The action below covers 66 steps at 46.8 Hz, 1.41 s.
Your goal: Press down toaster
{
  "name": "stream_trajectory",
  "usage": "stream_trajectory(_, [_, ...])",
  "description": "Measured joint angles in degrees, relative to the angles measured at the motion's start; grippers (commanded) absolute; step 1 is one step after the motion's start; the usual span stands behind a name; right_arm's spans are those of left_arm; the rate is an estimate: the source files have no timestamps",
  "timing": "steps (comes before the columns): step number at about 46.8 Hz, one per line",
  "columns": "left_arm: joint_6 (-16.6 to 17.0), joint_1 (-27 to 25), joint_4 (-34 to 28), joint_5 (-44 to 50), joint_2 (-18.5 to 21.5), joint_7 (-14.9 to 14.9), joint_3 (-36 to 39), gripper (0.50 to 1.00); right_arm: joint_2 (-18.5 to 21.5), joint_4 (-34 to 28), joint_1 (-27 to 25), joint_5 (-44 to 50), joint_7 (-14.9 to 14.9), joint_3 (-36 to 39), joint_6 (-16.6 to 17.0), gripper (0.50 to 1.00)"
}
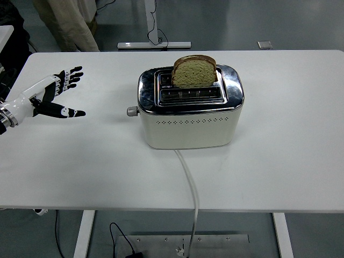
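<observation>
A cream and chrome toaster [189, 110] stands in the middle of the white table [290, 161]. A slice of brown bread [194, 71] sticks up out of its far slot; the near slot is empty. The toaster's lever knob [131, 111] juts from its left end, raised. My left hand [56, 92] is over the table's left part, well to the left of the lever, fingers spread and holding nothing. My right arm is out of view.
The toaster's white cord [189, 183] runs from its front over the table's near edge. A person's legs [67, 24] show at the top left beyond the table. A table leg base [153, 43] stands on the floor behind.
</observation>
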<state>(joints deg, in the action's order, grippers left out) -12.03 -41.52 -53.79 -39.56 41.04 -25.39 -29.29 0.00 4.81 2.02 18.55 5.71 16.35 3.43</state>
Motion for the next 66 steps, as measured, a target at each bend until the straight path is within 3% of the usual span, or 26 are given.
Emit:
stream_trajectory(17, [0.18,-2.21,5.68,19.29,-4.85,0.0,-0.18,1.0,0.0,-0.02,0.0,0.0,0.0,0.0,0.0,0.998])
stream_trajectory(32, [0.03,-2.25,12.56,30.28,-8.2,-0.36,-0.16,1.0,0.0,0.01,0.0,0.0,0.0,0.0,0.0,0.998])
stream_trajectory(40, [-0.34,-2.26,13.24,37.46,-8.94,-0.37,-0.93,1.0,0.0,0.01,0.0,0.0,0.0,0.0,0.0,0.998])
stream_trajectory(56, [-0.63,-2.26,18.34,40.74,-15.69,-1.9,-2.49,1.0,0.0,0.02,0.01,0.0,0.01,0.0,0.0,0.998])
stream_trajectory(66, [-1.28,-2.25,19.91,45.61,-16.34,-1.71,-2.65,1.0,0.0,0.0,0.0,0.0,0.0,0.0,0.0,0.998])
